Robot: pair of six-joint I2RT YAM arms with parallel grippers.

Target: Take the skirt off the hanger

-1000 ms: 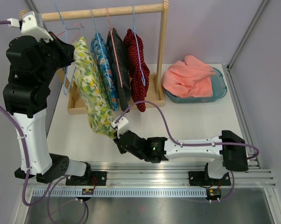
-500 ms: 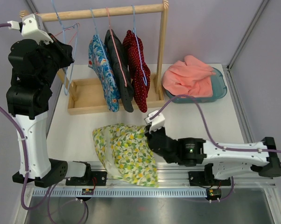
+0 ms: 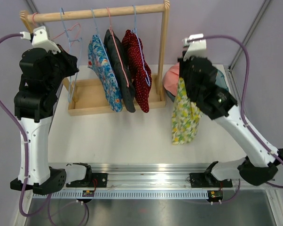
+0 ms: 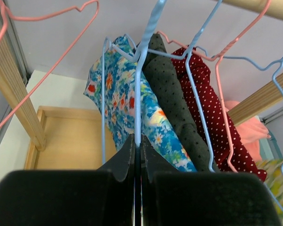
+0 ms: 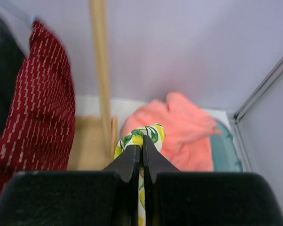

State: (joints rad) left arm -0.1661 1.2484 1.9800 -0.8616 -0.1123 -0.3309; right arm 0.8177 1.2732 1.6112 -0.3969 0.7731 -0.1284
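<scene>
Left to right: the left gripper (image 4: 137, 147) stood high beside the rail (image 3: 104, 12), its jaws pinched tight on the wire of a bare blue hanger (image 4: 138, 84) that ran straight up from between them to the rail. To its right, three garments (image 3: 119, 66) hung on hangers of their own: blue floral, black and red dotted. The skirt (image 3: 184, 115), yellow with a lemon print, was free of any hanger and well apart from the left gripper, across the rack's right post. It was clamped by a fold of its upper edge in the closed jaws of the right gripper (image 5: 141, 151) and hung directly beneath that gripper, long axis vertical, with its lower hem apparently just above the table (image 3: 132, 132). Beyond the right gripper and slightly to its right lay a pink cloth (image 5: 179, 127) heaped in a basin (image 3: 221, 89). The removal itself appeared done. Any set-down would fall to the right arm, the only one near the skirt, and would depend on the cloth lying straight below the jaws.
</scene>
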